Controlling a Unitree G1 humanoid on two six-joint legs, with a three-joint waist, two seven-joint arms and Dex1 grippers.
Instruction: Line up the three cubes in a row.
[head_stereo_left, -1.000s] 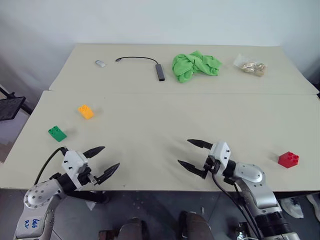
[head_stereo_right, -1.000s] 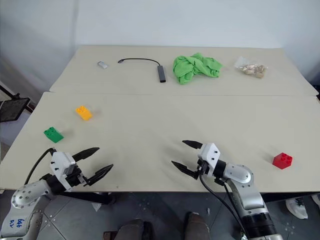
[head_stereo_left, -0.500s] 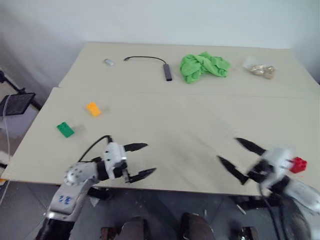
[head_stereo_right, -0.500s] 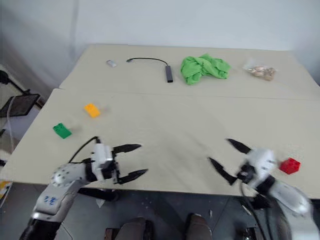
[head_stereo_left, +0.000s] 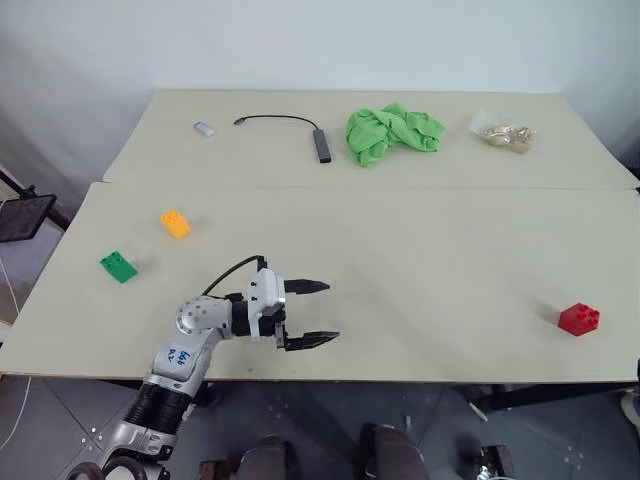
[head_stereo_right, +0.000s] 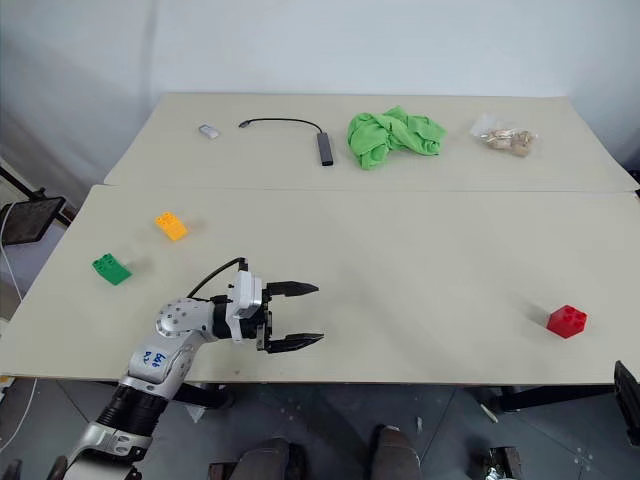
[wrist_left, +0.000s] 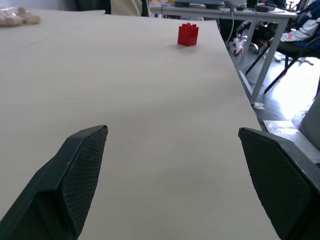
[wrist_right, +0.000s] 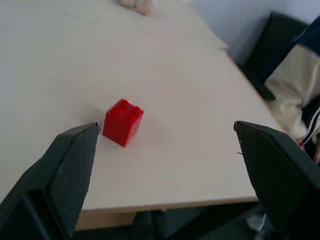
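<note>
The three cubes lie far apart on the beige table (head_stereo_left: 400, 250). The orange-yellow cube (head_stereo_left: 175, 223) and the green cube (head_stereo_left: 117, 266) sit at the left, and the red cube (head_stereo_left: 578, 319) sits near the front right corner. My left gripper (head_stereo_left: 328, 311) hovers low near the front edge, left of centre, open and empty, pointing right toward the distant red cube (wrist_left: 188, 34). In the right wrist view, my right gripper (wrist_right: 166, 125) is open and empty. The red cube (wrist_right: 123, 122) stands a short way ahead of it, close to one finger's tip.
At the back lie a green cloth (head_stereo_left: 392, 131), a black cable with a hub (head_stereo_left: 320, 145), a small grey-white object (head_stereo_left: 203, 128) and a clear bag (head_stereo_left: 503, 133). A seam (head_stereo_left: 360, 186) joins the two tabletops. A dark chair (wrist_right: 295, 85) with clothing stands beyond the right edge.
My left gripper slid right along the front edge and turned to point right. My right arm swung out to the right, leaving the head views.
</note>
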